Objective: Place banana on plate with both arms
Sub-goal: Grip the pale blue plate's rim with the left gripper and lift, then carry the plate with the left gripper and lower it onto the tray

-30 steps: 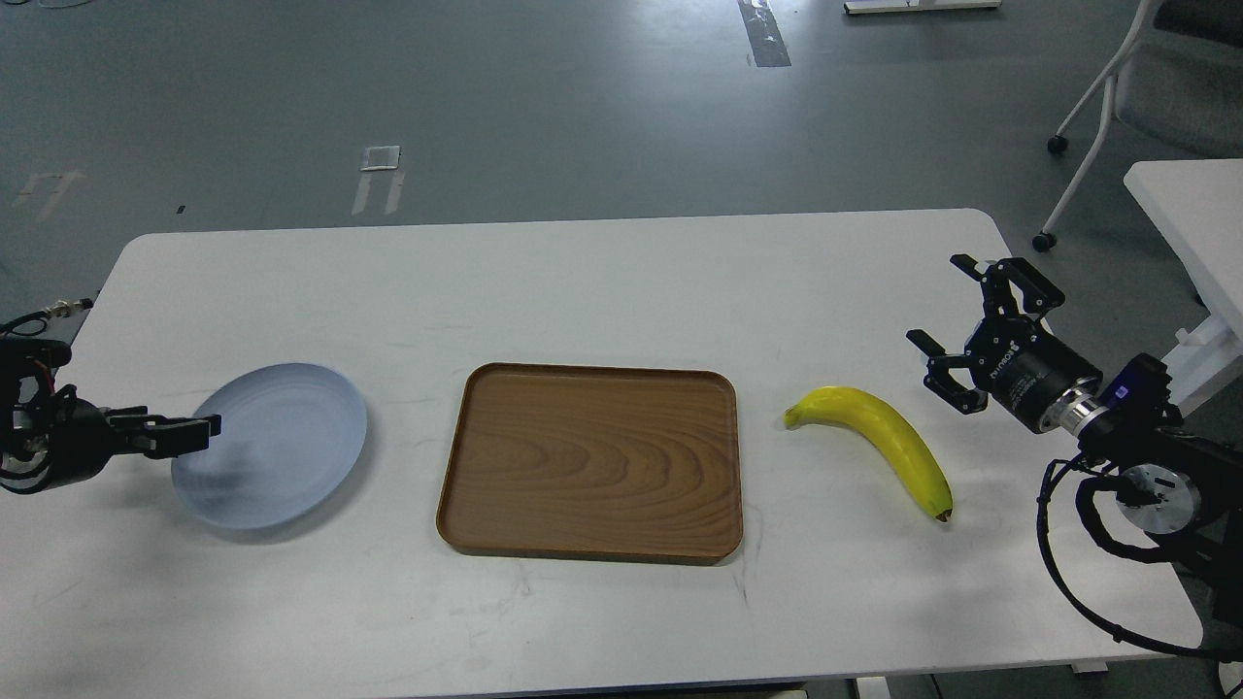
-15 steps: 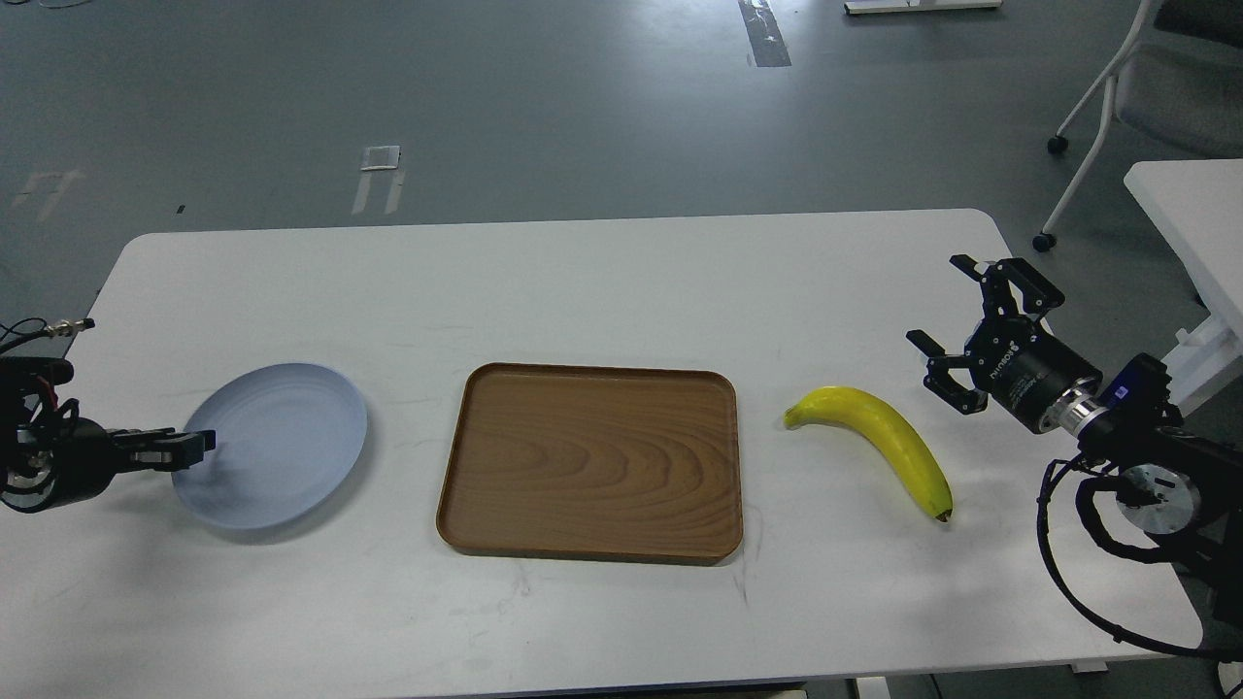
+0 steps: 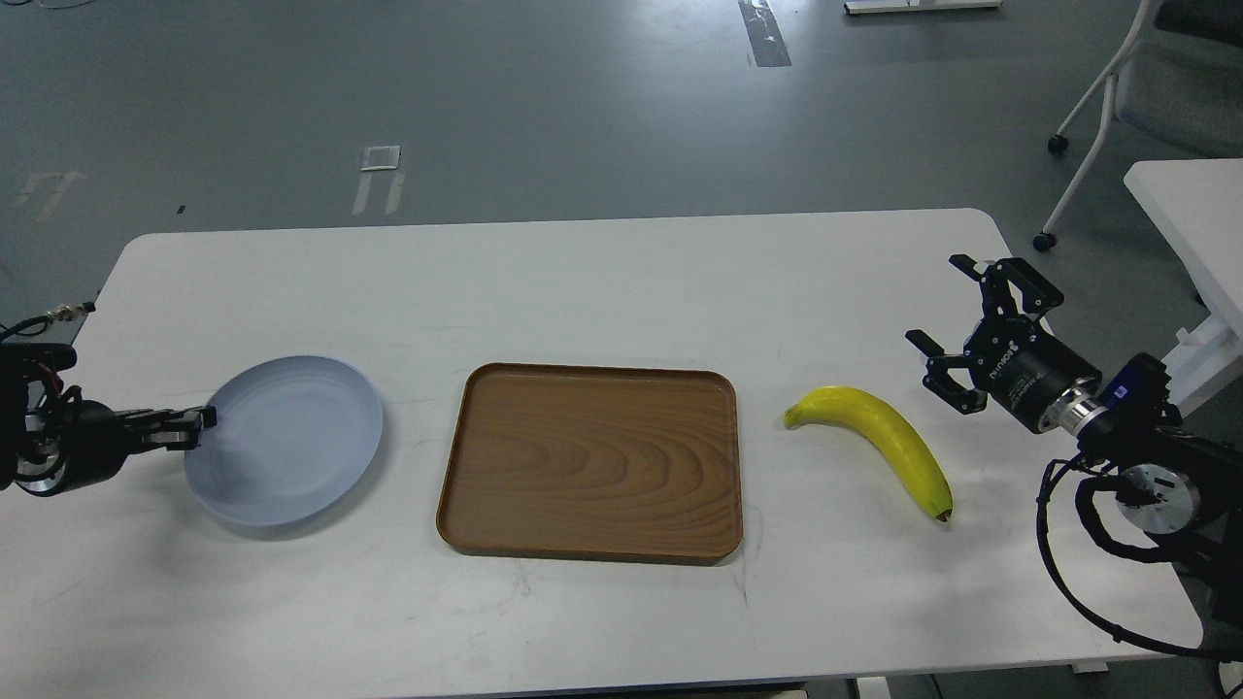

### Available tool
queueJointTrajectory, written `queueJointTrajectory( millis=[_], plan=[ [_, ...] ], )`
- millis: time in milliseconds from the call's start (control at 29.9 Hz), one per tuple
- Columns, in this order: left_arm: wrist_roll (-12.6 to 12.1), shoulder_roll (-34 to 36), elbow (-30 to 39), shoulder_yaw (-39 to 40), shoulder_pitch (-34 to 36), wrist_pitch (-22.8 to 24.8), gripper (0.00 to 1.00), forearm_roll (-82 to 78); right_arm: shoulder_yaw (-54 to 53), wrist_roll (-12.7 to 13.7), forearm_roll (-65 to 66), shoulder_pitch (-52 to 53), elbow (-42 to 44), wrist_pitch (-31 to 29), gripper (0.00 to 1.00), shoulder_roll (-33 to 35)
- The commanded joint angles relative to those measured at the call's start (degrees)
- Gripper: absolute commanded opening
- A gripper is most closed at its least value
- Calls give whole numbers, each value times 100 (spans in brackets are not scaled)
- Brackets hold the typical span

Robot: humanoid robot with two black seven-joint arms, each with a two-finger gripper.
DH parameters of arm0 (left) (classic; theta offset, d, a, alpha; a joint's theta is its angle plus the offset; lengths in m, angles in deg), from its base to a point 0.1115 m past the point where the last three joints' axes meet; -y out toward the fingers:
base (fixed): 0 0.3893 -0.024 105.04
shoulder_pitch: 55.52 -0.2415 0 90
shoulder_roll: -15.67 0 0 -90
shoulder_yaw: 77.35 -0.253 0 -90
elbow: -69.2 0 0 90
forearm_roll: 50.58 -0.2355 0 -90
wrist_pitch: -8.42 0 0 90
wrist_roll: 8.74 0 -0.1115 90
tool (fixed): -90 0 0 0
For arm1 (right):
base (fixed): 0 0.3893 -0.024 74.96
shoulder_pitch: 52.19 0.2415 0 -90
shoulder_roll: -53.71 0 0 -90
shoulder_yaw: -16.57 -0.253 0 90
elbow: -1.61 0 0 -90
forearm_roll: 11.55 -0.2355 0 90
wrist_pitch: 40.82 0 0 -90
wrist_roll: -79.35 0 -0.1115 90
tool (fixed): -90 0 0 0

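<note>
Shifted toward the tray (image 3: 590, 463) since the earlier frames: the plate (image 3: 286, 439), with the left gripper (image 3: 190, 427) at its left rim.

Head view: left claw's fingers pinch that rim. Right gripper (image 3: 957, 330) hangs spread wide, empty, near the banana (image 3: 879, 439), which lies on the table (image 3: 602, 282) right of the tray. Body lettering unreadable.

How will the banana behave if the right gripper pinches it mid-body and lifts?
The banana is curved and lies flat on the white table, so it probably won't roll. Its smooth skin may slip or pivot between fingers. It likely bruises under hard squeezing. The right gripper stands open beside it.
</note>
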Motion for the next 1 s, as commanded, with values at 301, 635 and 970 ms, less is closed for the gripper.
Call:
queueJointTrajectory(
  millis=[301,635,970],
  plan=[
    [-1,7,1471,-25,1392,715,0,-100,-8,0,-1,27,44,0,100,17],
    [-1,-1530,1569,-376,2016,1110,0,-496,0,0,8,9,53,0,100,17],
    [-1,-2674,752,-719,2034,1207,0,-487,0,0,8,-9,53,0,100,17]
  ],
)
